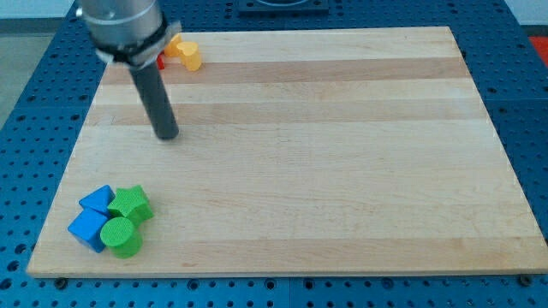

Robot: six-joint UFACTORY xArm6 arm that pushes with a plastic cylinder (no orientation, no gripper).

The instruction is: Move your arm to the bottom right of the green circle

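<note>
A wide grey metallic cylinder with a darker rim band forms the arm's end. From it extends 1 straight, smooth, dark grey rod ending in a blunt tip.

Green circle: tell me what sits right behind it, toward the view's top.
Directly behind the green circle sits a green star-shaped block, touching it. A blue block lies at its left, a blue triangle beyond. My tip is farther back. The contact faces between them are hidden.

Single view, high, angled down, whole board framed
</note>
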